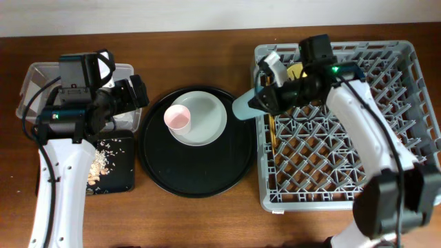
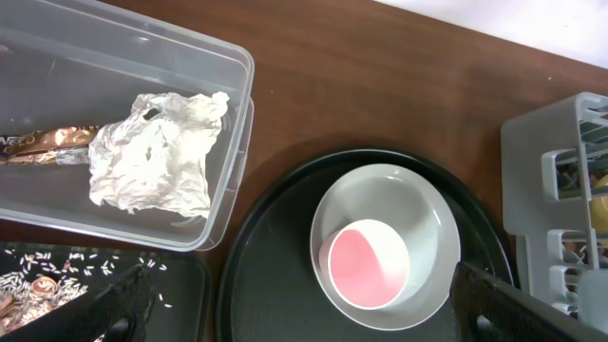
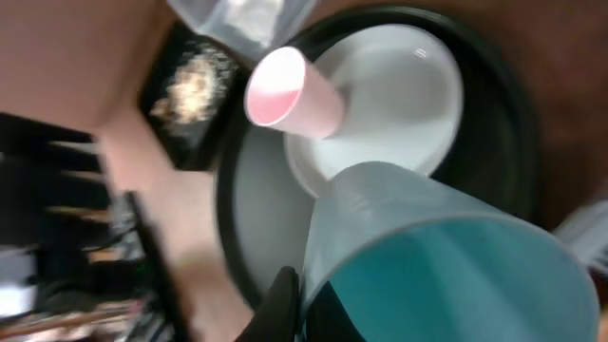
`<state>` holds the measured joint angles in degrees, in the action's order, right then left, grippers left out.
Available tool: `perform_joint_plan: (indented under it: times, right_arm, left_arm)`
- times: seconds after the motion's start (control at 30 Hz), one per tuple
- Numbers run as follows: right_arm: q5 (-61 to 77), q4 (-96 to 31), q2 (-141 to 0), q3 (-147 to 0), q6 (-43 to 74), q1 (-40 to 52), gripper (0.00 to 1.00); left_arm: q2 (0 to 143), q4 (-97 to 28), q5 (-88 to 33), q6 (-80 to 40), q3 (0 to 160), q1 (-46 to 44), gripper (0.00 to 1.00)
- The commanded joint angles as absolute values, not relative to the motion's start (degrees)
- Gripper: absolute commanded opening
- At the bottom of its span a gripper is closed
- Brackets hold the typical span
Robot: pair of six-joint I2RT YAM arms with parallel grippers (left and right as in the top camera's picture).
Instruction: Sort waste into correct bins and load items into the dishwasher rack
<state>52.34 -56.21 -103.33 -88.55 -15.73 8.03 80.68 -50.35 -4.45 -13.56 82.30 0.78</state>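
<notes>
A: So where is the light blue cup [image 1: 244,105] right now?

B: Off the table, right at the left edge of the dishwasher rack [image 1: 331,202], between it and the round black tray [image 1: 200,172]. The right gripper [image 1: 260,100] is clamped on its mouth end, so the cup lies tipped sideways with its base pointing toward the tray.

A: Why hold it like that?

B: My guess is that gripping the rim lets the wrist turn it mouth-down over the pegs. The right arm runs from the rack's near right corner across the grid, then bends left at the wrist.

A: And the rest?

B: The pink cup [image 1: 178,118] stands on the pale plate [image 1: 210,117] in the middle of that tray, and both look like they are yet to be loaded. The waste looks sorted: foil [image 2: 152,157] and wrapper [image 2: 47,144] in the clear box [image 2: 237,85], food scraps [image 1: 100,165] in the flat black tray [image 1: 120,180].

A: The left arm?

B: It hovers above the 2 bins, wrist aimed at the round tray. The left gripper [image 1: 138,93] has its fingers spread wide and holds nothing.
</notes>
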Motion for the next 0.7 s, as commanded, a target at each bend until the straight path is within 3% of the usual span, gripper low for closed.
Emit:
perform_joint_plan:
  times: [0.0,0.2,0.47,0.67]
  right_arm:
    - [67.81,-57.78,-108.36,-87.64,-23.86,4.84,0.04]
    - [67.88,-64.01,-112.55,-87.64,-30.46,0.30,0.05]
    - [60.77,-67.51,-112.66,-86.87,-32.82,-2.57,0.24]
    - [57.49,-66.15,-112.66,-85.08,-32.80,-3.29,0.27]
  left_arm:
    - [80.51,-50.26,-4.47,-13.67,82.98,0.93,0.99]
    - [80.51,-50.24,-4.47,-13.67,82.98,0.93,0.99]
    - [80.51,-50.24,-4.47,-13.67,82.98,0.93,0.99]
    - [80.51,-50.26,-4.47,-13.67,82.98,0.93,0.99]
